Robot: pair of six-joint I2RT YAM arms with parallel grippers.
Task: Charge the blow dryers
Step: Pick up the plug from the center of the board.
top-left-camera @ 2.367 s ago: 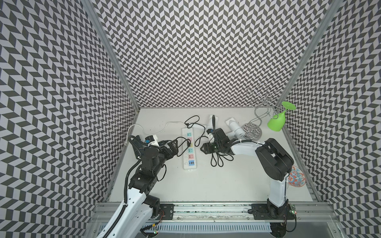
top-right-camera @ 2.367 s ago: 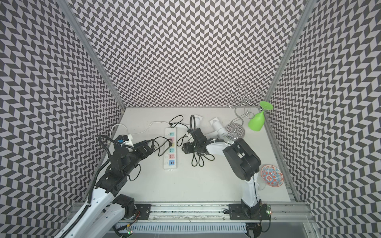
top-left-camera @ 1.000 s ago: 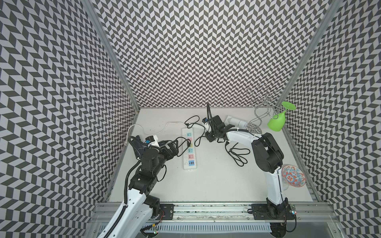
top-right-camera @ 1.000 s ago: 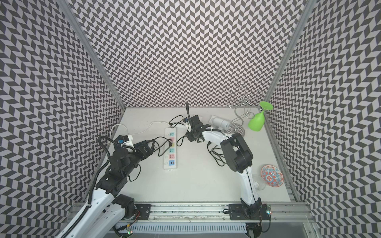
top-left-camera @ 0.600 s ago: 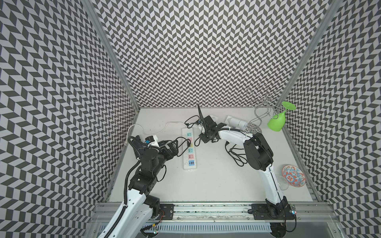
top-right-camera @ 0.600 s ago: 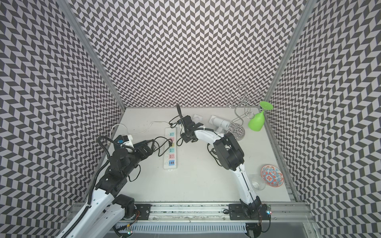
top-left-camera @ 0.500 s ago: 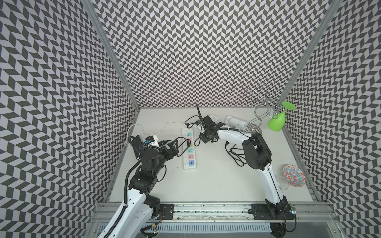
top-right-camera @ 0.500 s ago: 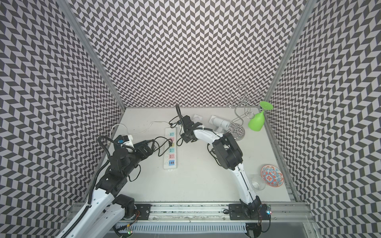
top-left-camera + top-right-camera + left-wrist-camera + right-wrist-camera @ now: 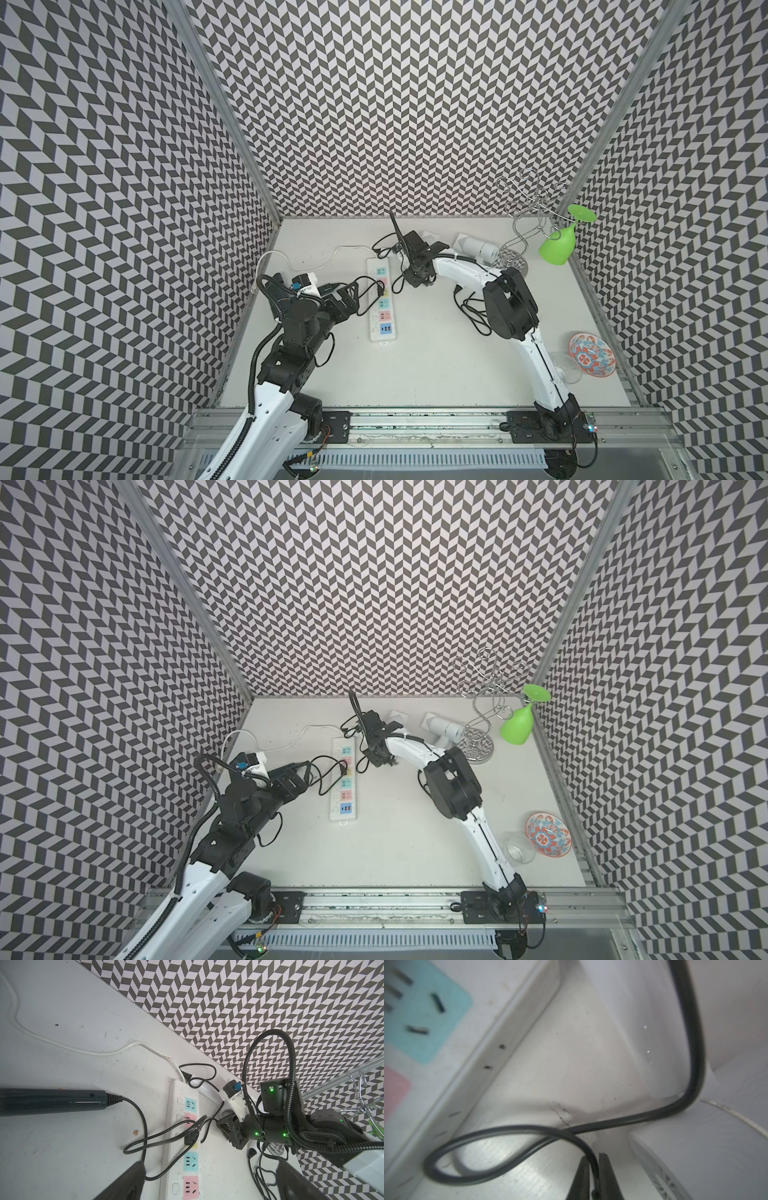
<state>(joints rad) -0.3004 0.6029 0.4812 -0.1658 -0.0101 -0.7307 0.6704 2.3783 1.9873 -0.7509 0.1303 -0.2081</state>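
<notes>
- The right gripper [image 9: 593, 1177] is pressed together on a bare stretch of black cord [image 9: 508, 1128]. No plug shows between its fingers, only cord, which makes one loop on the table just ahead of the tips.
- A white blow dryer [image 9: 695, 1167] lies just beside this hand, on the side away from the left arm, its vent grille close to the fingers. The pinched cord runs up along its body, so I judge it to be that dryer's cord.
- The power strip [image 9: 452, 1076] lies just beside the same hand on the opposite side, toward the left arm. Its long axis runs from the back wall toward the robot's base.
- The empty blue socket [image 9: 425, 1012] at the strip's far end is the socket nearest the right fingertips.
- The left gripper [image 9: 209, 1164] is spread wide and holds nothing, hanging short of the middle of the strip.
- The black blow dryer [image 9: 52, 1101] lies near its outer side, handle pointing at the strip. Its black plug [image 9: 189, 1138] already sits in a mid-strip socket.
- A second white blow dryer [image 9: 478, 249] lies beyond the right hand, farther from the strip.
- The right arm is the nearer one for this cord and the blue socket. The coming move turns on bringing the plug end to that socket. Where the plug lies I cannot tell.
</notes>
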